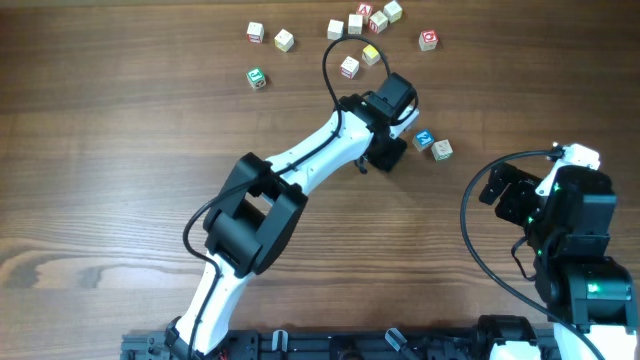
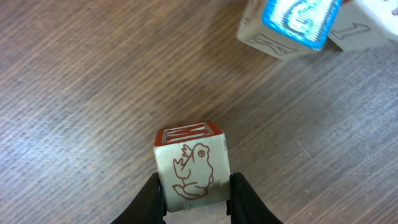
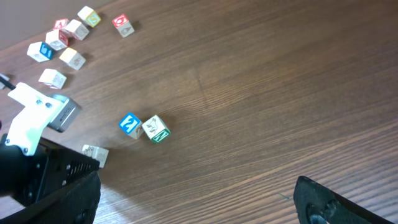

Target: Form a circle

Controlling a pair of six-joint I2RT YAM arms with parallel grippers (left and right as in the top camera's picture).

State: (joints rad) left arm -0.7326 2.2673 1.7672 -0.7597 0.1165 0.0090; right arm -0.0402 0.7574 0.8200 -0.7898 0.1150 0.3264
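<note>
A brown wooden table (image 1: 120, 150) with visible grain fills every view.

Matt pale wooden cube (image 2: 191, 165), smooth printed faces; matt grained wooden table (image 2: 74, 93).

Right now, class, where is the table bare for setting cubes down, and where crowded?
Free: wood left of the left arm, below the green cube; between that arm and the right arm. Crowded: the top-centre cubes, and by the blue cube, where the left claw grips the bird cube.
</note>
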